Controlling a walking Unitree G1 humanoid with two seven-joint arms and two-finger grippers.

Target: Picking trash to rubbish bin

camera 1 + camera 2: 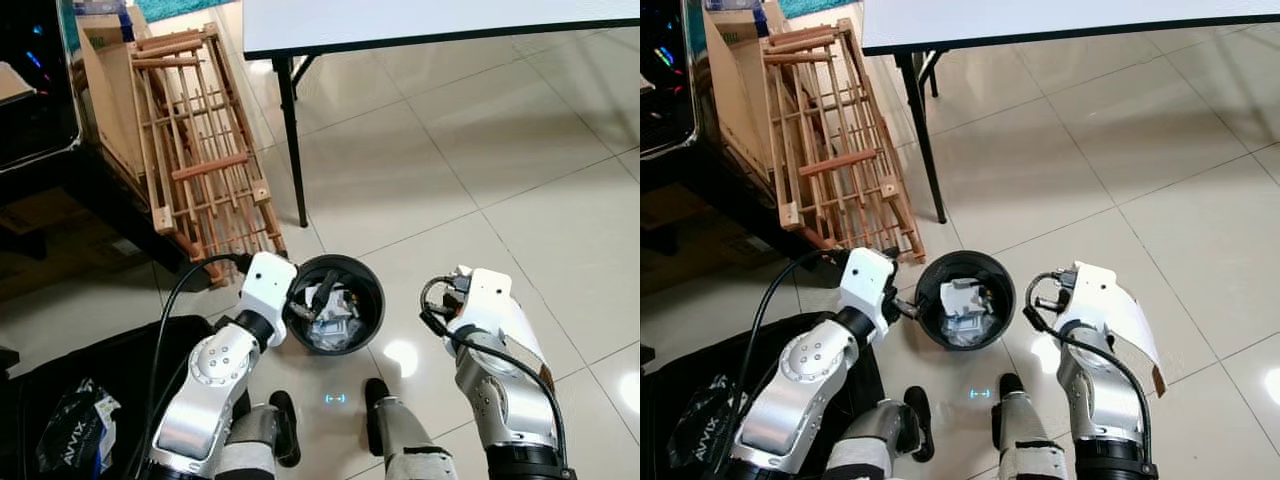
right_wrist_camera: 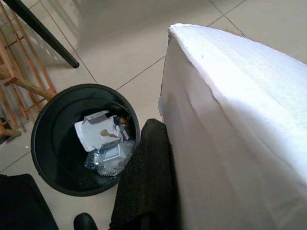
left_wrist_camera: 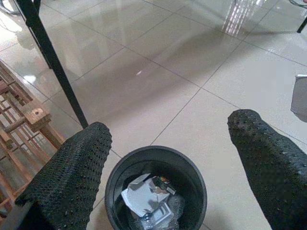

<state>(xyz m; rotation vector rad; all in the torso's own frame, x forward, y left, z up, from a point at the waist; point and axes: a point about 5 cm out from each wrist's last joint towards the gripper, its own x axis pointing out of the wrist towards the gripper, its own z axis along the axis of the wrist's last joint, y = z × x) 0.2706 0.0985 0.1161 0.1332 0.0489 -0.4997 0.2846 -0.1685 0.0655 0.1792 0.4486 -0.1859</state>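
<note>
One bin (image 1: pixel 372 322), black and round, on the tiled floor (image 1: pixel 480 150) just ahead of my feet; I count inside it one crumpled white carton (image 2: pixel 100 130) and some clear plastic wrap (image 2: pixel 109 160) beneath, plus smaller scraps I cannot sort apart.

One white cardboard sheet (image 2: pixel 230 124), held in my right gripper (image 2: pixel 148 163): the one black finger (image 2: pixel 144 177) I can see lies flat against the sheet's face, so the gripper is closed on it. The sheet stands beside the bin, to its right, not over the opening.

One left gripper (image 3: pixel 168 158), fingers spread wide apart with nothing between them, poised over the bin's left rim and looking down into it.

Two arms: left bent at the elbow, forearm angled forward and inward to the bin; right bent likewise, wrist turned inward, forearm just right of the bin.

One white table (image 1: pixel 420 20) ahead, with one black leg (image 1: pixel 292 140) reaching the floor behind the bin. One wooden rack (image 1: pixel 200 150) leaning at the left, beside one cardboard box (image 1: pixel 105 70). One black bag (image 1: pixel 100 370) on the floor at my lower left.
</note>
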